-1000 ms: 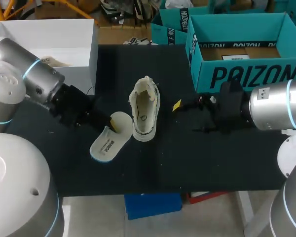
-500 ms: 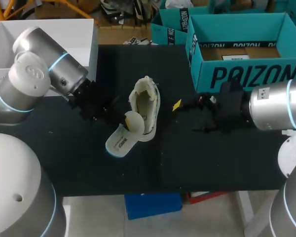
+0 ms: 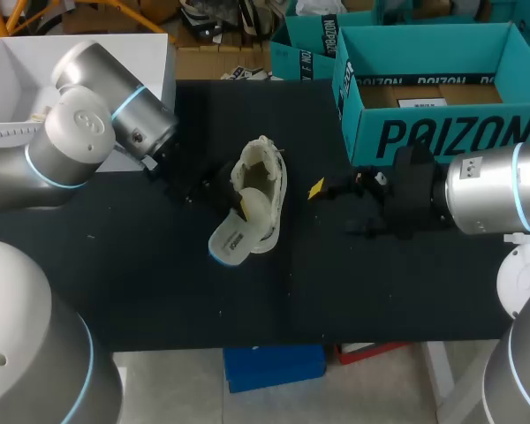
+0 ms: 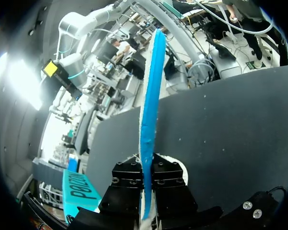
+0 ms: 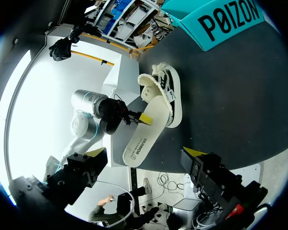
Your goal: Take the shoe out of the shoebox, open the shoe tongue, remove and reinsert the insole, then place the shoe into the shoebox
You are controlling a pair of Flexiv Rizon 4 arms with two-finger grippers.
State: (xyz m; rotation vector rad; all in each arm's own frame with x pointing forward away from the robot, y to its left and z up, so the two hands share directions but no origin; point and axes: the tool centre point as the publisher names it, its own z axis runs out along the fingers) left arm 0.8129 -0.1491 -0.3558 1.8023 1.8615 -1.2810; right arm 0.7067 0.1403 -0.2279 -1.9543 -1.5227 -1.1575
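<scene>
Clamping insole [image 4: 151,96], left hand [image 4: 148,168], insole end at shoe [image 3: 265,172]

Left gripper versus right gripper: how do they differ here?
The left gripper is shut on the insole; the right gripper is open and empty. The left gripper is close beside the shoe; the right gripper stands apart from it, nearer the teal shoebox. Both are over the black table.

Cream shoe [image 3: 263,190] upright mid-table; insole [image 3: 238,231] tilted against its near end; open teal shoebox [image 3: 442,132] behind.
</scene>
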